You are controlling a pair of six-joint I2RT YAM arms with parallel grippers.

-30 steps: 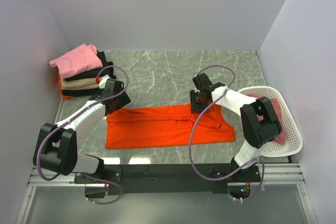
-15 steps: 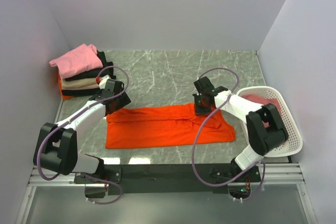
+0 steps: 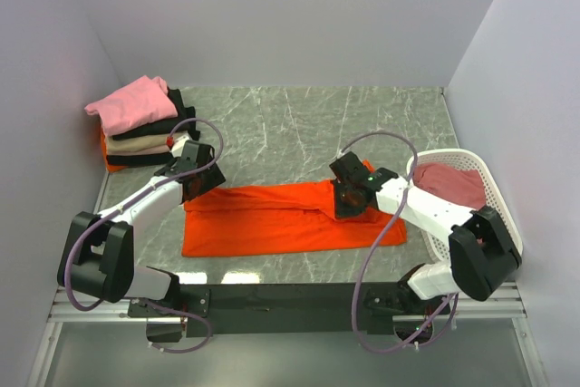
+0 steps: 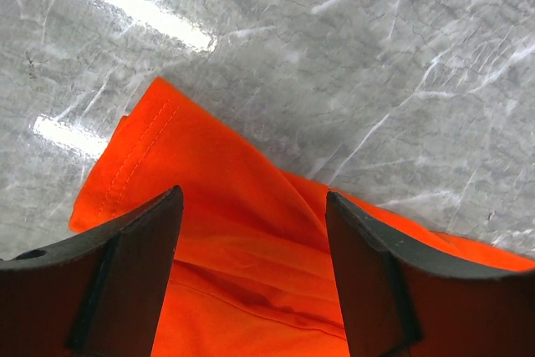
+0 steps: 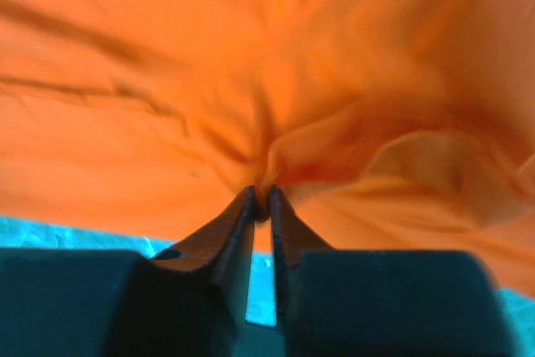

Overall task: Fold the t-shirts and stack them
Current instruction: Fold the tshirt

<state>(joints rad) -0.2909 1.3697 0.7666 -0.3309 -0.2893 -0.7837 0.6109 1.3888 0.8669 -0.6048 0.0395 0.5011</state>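
A bright orange t-shirt (image 3: 263, 224) lies spread across the marble table, part folded. My right gripper (image 3: 345, 201) is shut on a pinch of its cloth (image 5: 276, 156) near the shirt's upper right part; the orange cloth fills the right wrist view. My left gripper (image 3: 188, 186) is open at the shirt's upper left corner, its fingers (image 4: 134, 265) above the orange cloth (image 4: 242, 232), not gripping it. A stack of folded t-shirts (image 3: 140, 124), pink on top with black and beige below, stands at the back left.
A white lattice basket (image 3: 503, 246) at the right edge holds a dusty rose-red shirt (image 3: 453, 183). Grey walls close in the table at the back and both sides. The arm bases sit on a black rail (image 3: 290, 298) at the near edge.
My right gripper has moved toward the near side and slightly left, drawing the orange cloth with it. The left gripper has barely moved.
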